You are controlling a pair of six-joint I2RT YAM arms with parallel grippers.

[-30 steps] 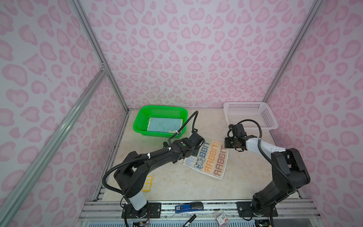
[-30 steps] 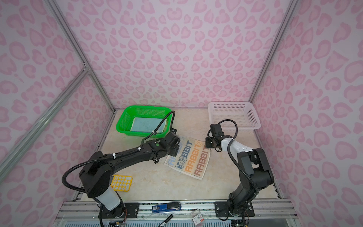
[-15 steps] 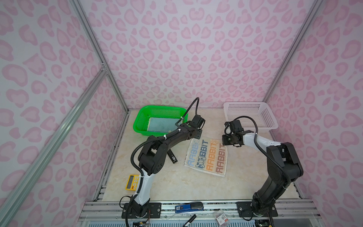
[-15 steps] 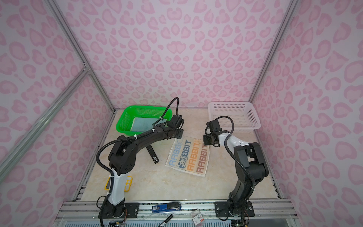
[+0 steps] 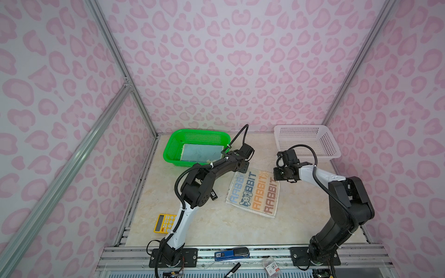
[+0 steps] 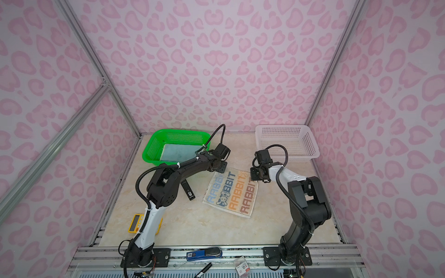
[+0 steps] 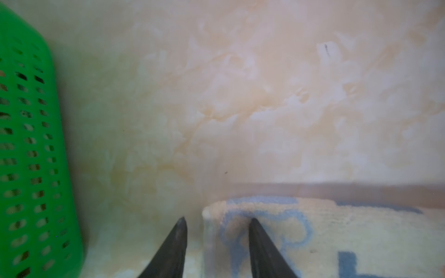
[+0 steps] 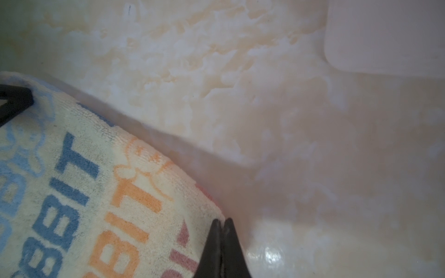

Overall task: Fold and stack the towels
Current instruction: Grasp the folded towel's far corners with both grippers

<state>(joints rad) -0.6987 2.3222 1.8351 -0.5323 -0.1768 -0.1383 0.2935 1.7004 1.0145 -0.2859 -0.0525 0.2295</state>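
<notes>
The right gripper (image 8: 222, 220) is pinching the far right corner of the cream RABBIT towel (image 5: 255, 192), jaws pressed together. The left gripper (image 7: 216, 220) is straddling the towel's far left corner, jaws narrowly apart. The towel is lying spread on the table (image 5: 216, 228). A light blue towel (image 5: 201, 152) is lying in the green basket (image 5: 172, 148).

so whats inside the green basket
The green basket holds a light blue towel lying flat. Anything beneath it is covered, so more towels cannot be ruled out.
</notes>
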